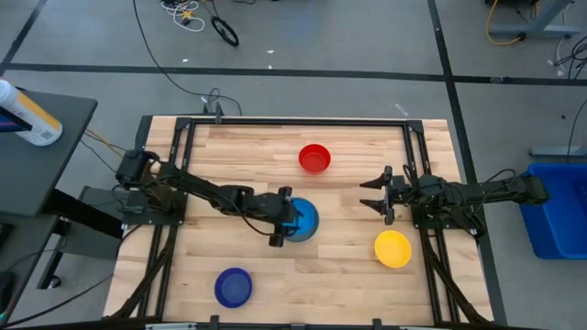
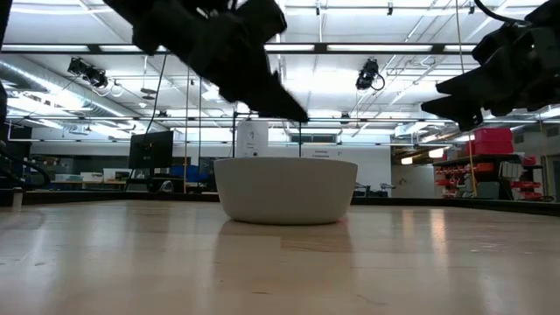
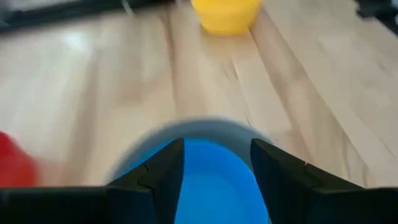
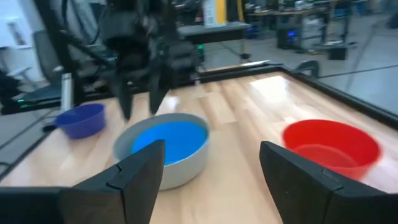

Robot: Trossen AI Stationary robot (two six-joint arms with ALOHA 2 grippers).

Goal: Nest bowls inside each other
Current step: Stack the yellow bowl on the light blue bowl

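Counting five bowls [image 1: 314, 158], two nested

Lighting is bright and even, from ceiling strip lights [image 2: 367, 9] visible in the low view. Soft glare patches lie on the table [image 1: 348, 266] near its far edge. Shadows are faint. The left wrist view is heavily motion-blurred; the right wrist view is softly blurred in its foreground.

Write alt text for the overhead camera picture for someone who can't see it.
Seen from above, the left gripper hangs with open fingers over a light blue bowl nested in a grey bowl mid-table. Red bowl, yellow bowl and dark blue bowl sit apart on the wooden table; the right gripper waits open.
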